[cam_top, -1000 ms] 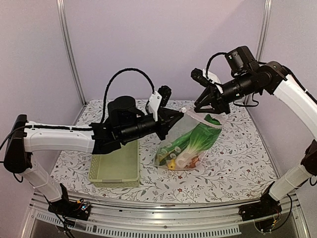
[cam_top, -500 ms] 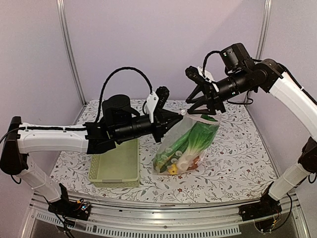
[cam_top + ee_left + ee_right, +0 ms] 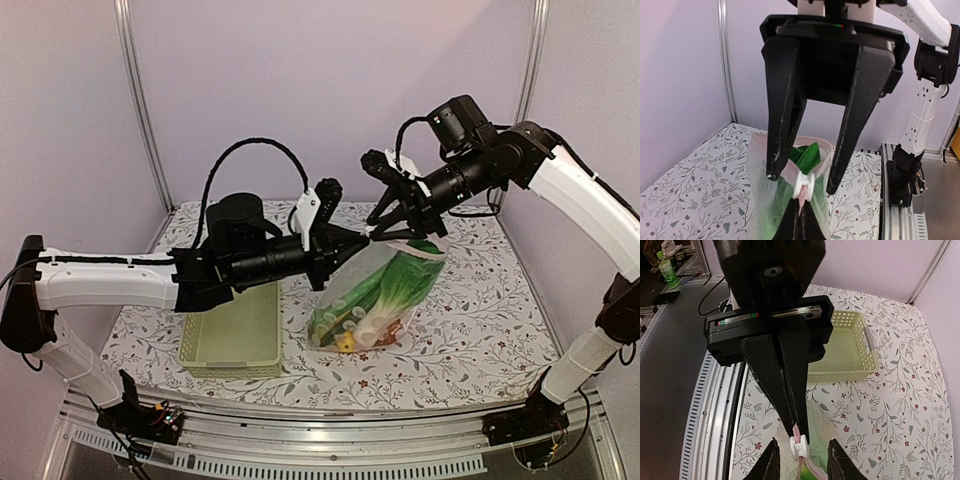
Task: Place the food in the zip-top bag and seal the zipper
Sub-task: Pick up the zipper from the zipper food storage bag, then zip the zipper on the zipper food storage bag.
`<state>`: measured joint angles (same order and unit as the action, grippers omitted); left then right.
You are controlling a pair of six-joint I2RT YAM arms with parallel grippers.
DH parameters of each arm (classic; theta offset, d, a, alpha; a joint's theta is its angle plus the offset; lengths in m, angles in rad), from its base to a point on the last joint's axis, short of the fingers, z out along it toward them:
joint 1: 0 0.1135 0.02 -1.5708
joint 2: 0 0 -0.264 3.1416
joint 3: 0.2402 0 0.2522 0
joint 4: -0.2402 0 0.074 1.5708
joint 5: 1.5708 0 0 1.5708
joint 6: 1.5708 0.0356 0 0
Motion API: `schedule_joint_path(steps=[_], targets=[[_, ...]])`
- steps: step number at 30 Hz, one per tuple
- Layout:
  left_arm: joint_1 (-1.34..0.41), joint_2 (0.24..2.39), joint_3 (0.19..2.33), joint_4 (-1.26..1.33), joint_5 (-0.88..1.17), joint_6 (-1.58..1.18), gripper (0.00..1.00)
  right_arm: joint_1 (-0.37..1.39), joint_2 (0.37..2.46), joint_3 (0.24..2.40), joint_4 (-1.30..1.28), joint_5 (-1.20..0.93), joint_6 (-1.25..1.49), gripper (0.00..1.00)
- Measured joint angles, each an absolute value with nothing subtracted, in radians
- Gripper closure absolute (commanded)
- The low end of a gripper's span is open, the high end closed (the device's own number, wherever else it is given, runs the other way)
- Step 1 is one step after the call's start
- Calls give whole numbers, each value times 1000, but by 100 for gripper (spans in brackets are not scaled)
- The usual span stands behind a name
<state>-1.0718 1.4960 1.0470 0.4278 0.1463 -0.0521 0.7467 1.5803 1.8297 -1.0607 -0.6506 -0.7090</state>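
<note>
The clear zip-top bag (image 3: 378,290) hangs between my two grippers with its bottom on the table. The food sits inside it: green-white bok choy (image 3: 397,282) and small yellow and orange pieces (image 3: 346,339). My left gripper (image 3: 361,238) is shut on the end of the pinkish zipper strip (image 3: 798,430), just behind the white slider (image 3: 799,447). My right gripper (image 3: 802,449) is open, one finger on each side of the slider, not clamping it. In the left wrist view the slider (image 3: 804,186) sits between the right gripper's fingers (image 3: 775,150). The bag mouth (image 3: 760,150) gapes behind it with a green leaf showing.
A pale green slotted basket (image 3: 235,335) stands on the flowered tablecloth left of the bag, under my left forearm. The right arm reaches in from the right over the back of the table. Metal frame rails run along the table's near edge.
My right gripper has moved left along the bag's mouth until it straddles the slider at the left gripper's tips. The left arm drew back slightly left and the bag hangs more upright.
</note>
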Motion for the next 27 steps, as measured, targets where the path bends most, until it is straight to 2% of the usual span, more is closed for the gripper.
schedule_joint_path(steps=[10, 27], targets=[[-1073, 1496, 1041, 429, 147, -51, 100, 757, 1593, 1830, -1087, -657, -736, 99], [-1059, 1336, 883, 444, 75, -11, 100, 757, 1618, 1832, -1101, -566, -746, 100]])
